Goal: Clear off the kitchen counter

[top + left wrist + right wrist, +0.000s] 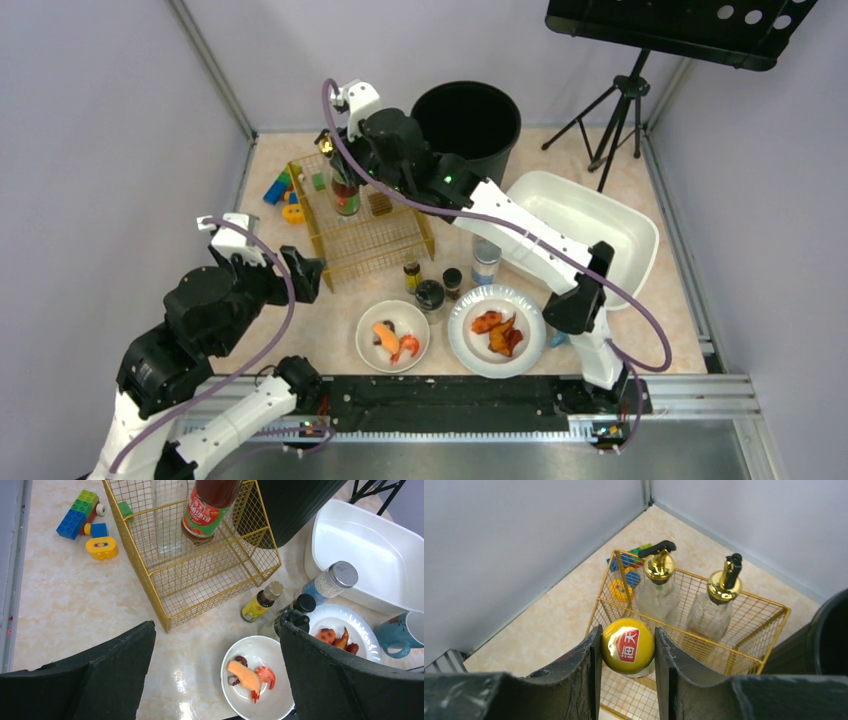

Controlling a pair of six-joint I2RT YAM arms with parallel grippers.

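on beige-peach speckled kitchen counter (65, 610), cluttered near and far: right gripper (626, 650) pinching yellow-capped red sauce bottle (207, 510) inside yellow wire basket (222, 595), far left. left gripper (217, 630) spread wide, empty, near left. probably stowing bottle; next, seat upright, release, lift clear.

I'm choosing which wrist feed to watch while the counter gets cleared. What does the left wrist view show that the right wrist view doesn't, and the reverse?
Only the left wrist view: a plate of seafood, a plate of meat, the white tub, a blue mug and the red label of the sauce bottle.
Only the right wrist view: the right tool closed on that bottle's yellow cap, and two gold pourers.
Both: the wire basket, toy blocks, counter.
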